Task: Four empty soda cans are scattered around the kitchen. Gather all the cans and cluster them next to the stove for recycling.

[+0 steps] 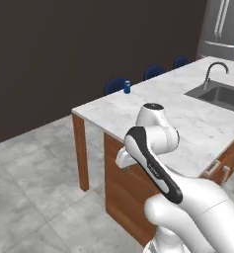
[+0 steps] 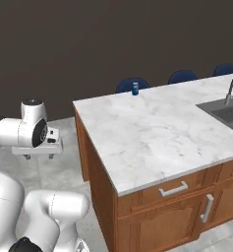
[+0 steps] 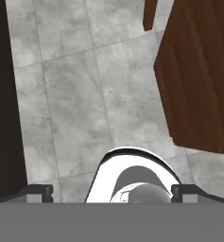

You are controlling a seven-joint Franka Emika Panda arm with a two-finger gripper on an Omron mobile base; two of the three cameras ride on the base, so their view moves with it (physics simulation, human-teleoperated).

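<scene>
Right base view: a marble-topped table point(image 2: 152, 133) with veined white stone and reddish-brown wooden cabinet fronts carries a single small can point(image 2: 135, 88) at its far edge, near the corner. The can is a short cylinder standing upright, long axis vertical; it looks blue rather than red, though it is too small to be sure. Rounded blue chair backs point(image 2: 131, 84) rise just behind it. A grey sink basin point(image 2: 228, 114) with a curved faucet is sunk into the stone at the right. The pincer point(image 2: 38, 156) hangs over the grey tiled floor point(image 3: 75, 104), well apart from the can, its dark fingertips point(image 3: 38, 191) spread wide with nothing between them.
</scene>
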